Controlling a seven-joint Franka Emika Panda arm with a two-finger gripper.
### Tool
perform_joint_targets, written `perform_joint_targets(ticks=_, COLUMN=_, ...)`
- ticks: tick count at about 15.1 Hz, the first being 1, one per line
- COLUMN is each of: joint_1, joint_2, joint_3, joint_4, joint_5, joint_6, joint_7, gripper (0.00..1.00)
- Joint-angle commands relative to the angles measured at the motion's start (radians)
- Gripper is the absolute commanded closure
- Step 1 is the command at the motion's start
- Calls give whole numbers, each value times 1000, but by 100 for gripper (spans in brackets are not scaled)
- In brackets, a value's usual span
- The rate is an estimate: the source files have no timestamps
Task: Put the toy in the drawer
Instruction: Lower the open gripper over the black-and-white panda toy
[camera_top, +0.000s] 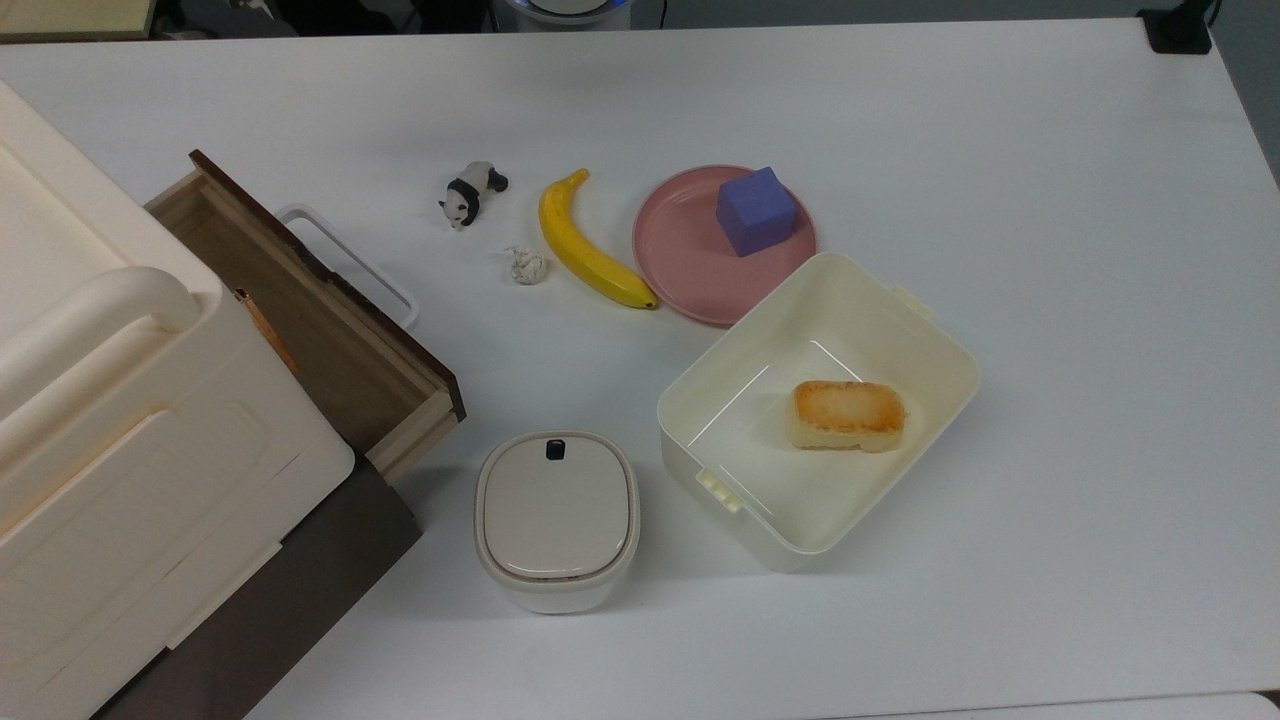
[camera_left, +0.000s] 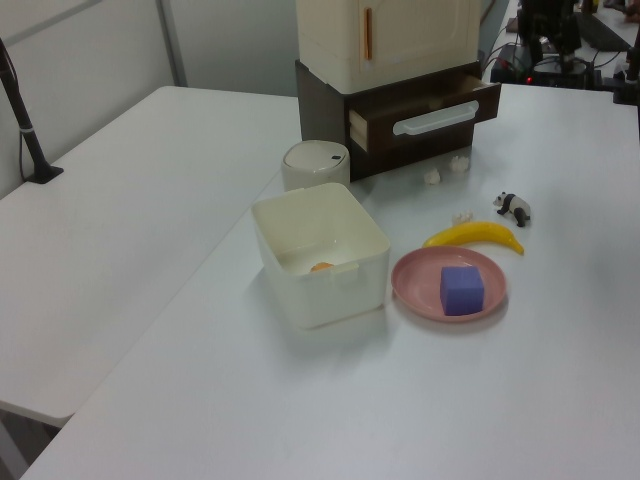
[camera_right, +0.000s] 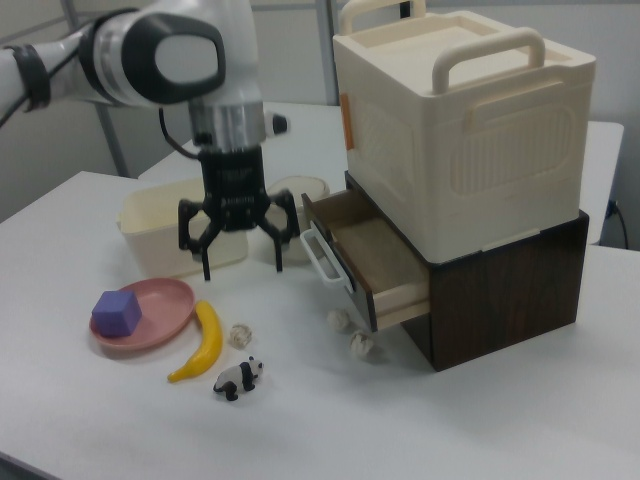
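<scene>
Gripper (camera_right: 241, 258) hangs wide open and empty, panda (camera_right: 238, 378) on the table below it; drawer (camera_right: 366, 262) beside it open, apparently empty.

I count one panda toy (camera_top: 473, 193), one banana (camera_top: 588, 246), one pink plate (camera_top: 686, 262) carrying one purple cube (camera_top: 755, 211), and one open cream bin (camera_top: 940, 350) holding one piece of toasted bread (camera_top: 848, 415), all around the middle of the top view. I see one lidded white container (camera_top: 556, 520) at lower centre and one open wooden drawer (camera_top: 318, 318) at the left. For paper balls I get three in the right view: one (camera_right: 240, 335) beside the banana, two (camera_right: 340, 320) (camera_right: 361, 345) below the drawer.
</scene>
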Motion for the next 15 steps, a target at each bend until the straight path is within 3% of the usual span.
perform_joint_targets(ticks=1, joint_1=-7, joint_2=-24, joint_3=-6, joint_4=-134, joint_5=64, joint_6=74, joint_7=196, gripper=0)
perform_joint_targets(ticks=2, joint_1=-7, joint_2=-21, joint_3=-9, joint_4=-165, joint_5=136, joint_6=126, joint_7=405, gripper=0)
perform_joint_targets(ticks=4, joint_1=-7, joint_2=-21, joint_3=-10, joint_4=-215, joint_5=188, joint_6=192, joint_7=601, gripper=0)
perform_joint_targets(ticks=8, joint_1=10, joint_2=-20, joint_3=-6, joint_4=-341, joint_5=198, joint_6=393, joint_7=888, gripper=0)
perform_joint_targets(ticks=11, joint_1=14, joint_2=-17, joint_3=-5, joint_4=-432, joint_5=198, joint_6=557, joint_7=1176, gripper=0)
perform_joint_targets(ticks=15, joint_1=60, joint_2=11, joint_3=-5, joint_4=-464, joint_5=198, joint_6=611, joint_7=1314, gripper=0)
